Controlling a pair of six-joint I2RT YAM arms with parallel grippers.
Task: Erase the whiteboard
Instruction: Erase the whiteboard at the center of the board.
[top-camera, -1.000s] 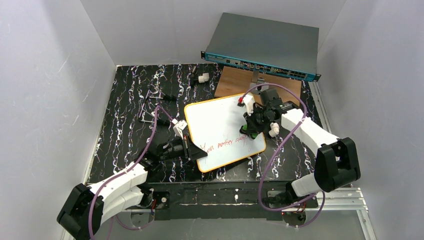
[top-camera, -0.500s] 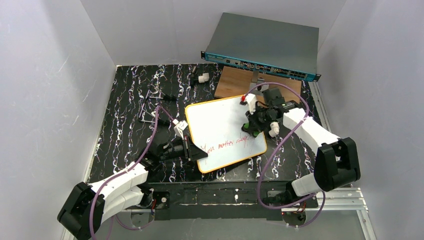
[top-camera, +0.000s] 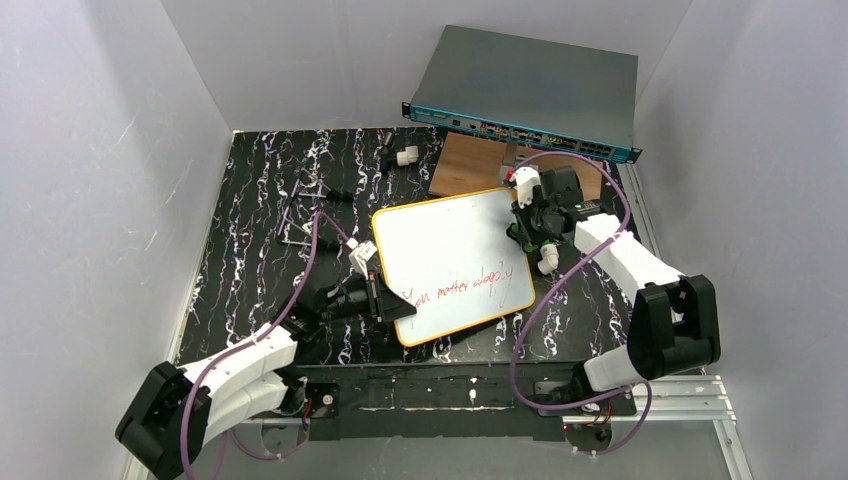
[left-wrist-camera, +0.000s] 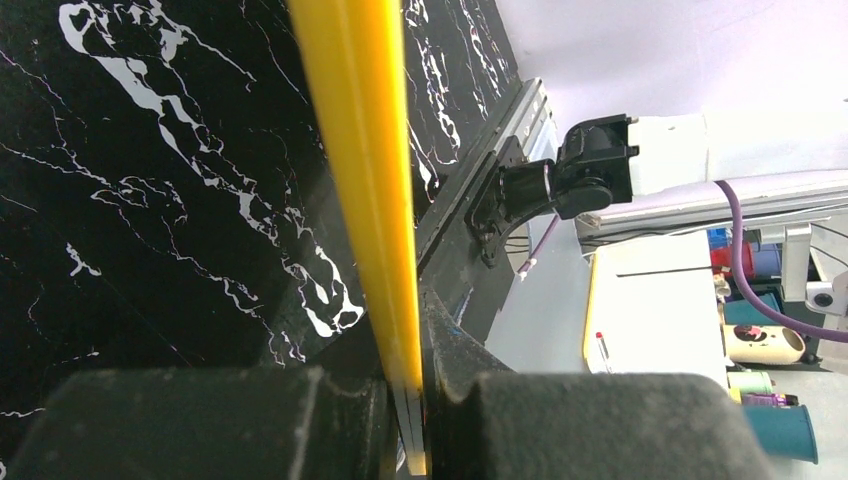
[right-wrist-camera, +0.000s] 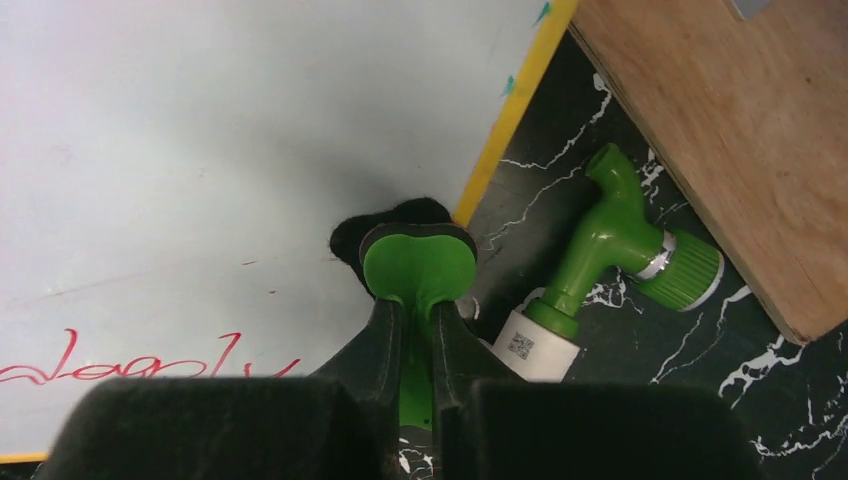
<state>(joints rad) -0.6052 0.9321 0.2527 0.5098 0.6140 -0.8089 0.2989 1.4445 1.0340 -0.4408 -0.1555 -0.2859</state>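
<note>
The left gripper (top-camera: 388, 303) is closed on the near-left edge of the whiteboard (top-camera: 450, 250), a flat white rectangular board with a thin yellow-orange rim (left-wrist-camera: 370, 200) and rounded corners; in the left wrist view the rim runs straight between the two dark fingers. The whiteboard is held up above the black white-veined table top (top-camera: 250, 220), near the middle and turned askew. A line of red handwriting (top-camera: 465, 283) crosses its near portion; the far portion is blank. The right gripper (top-camera: 530, 222) is positioned at the board's right edge, close to the far-right corner, and is clamped on the green plastic handle of an eraser (right-wrist-camera: 418, 268). The eraser's black felt pad (right-wrist-camera: 350, 238) sits on the white surface, just inside the rim. A green plastic hose fitting (right-wrist-camera: 600, 250) with a white end lies on the table just beside the board's right edge. Farther back, a brown wooden board (top-camera: 470, 160) lies behind the whiteboard's far edge. A grey metal network switch with a teal front panel (top-camera: 530, 90) stands behind it. A small white fitting (top-camera: 405, 156) lies to the left of the wooden board.
</note>
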